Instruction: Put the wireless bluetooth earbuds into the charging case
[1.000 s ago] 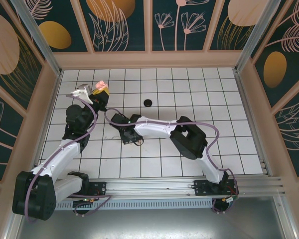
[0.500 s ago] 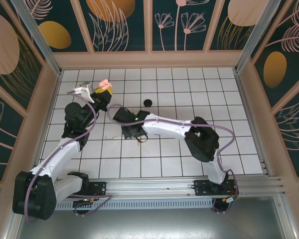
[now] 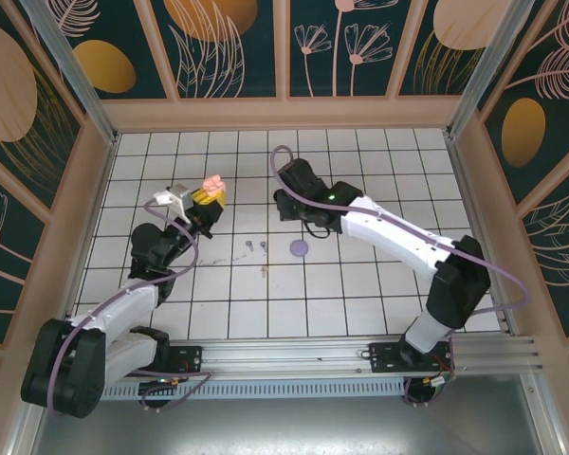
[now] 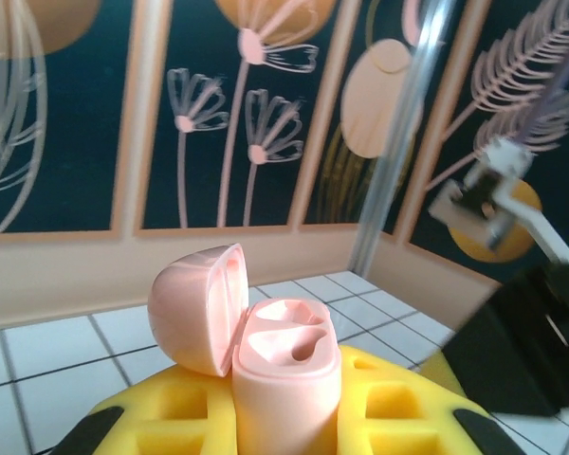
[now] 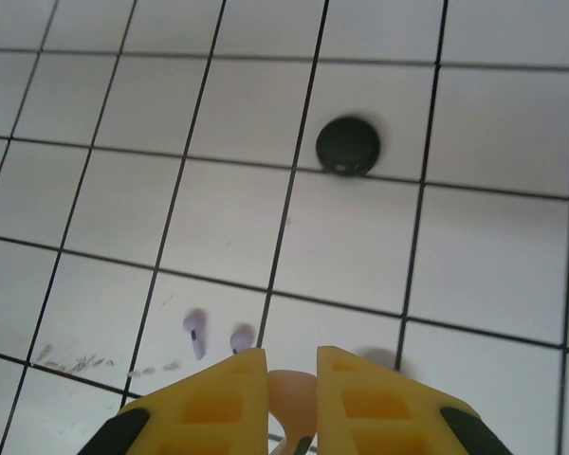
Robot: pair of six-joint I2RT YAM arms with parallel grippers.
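My left gripper [image 4: 284, 403] is shut on the pink charging case [image 4: 286, 365], which stands upright between the yellow fingers [image 4: 161, 417]. Its lid [image 4: 194, 308] is swung open to the left and both sockets are bare. From above, the case [image 3: 210, 183] sits at the left gripper [image 3: 207, 196], over the left-centre tiles. My right gripper [image 5: 292, 365] is shut on a pink earbud [image 5: 292, 393], held above the floor. Two lilac earbuds [image 5: 196, 330] [image 5: 241, 336] lie on a tile just left of its fingers. From above, those lilac earbuds [image 3: 249, 245] [image 3: 265, 245] lie mid-floor.
A black disc-like case [image 5: 348, 147] rests on the tiles ahead of the right gripper. A lilac disc [image 3: 299, 248] lies right of the lilac earbuds. The right arm's wrist [image 3: 303, 185] hangs over the far middle of the floor. Wooden walls [image 3: 284, 114] ring the tiled floor.
The right arm swung up and toward the far right, away from the middle floor, uncovering two lilac earbuds and the lilac disc. The left gripper with the case shifted slightly right and nearer.
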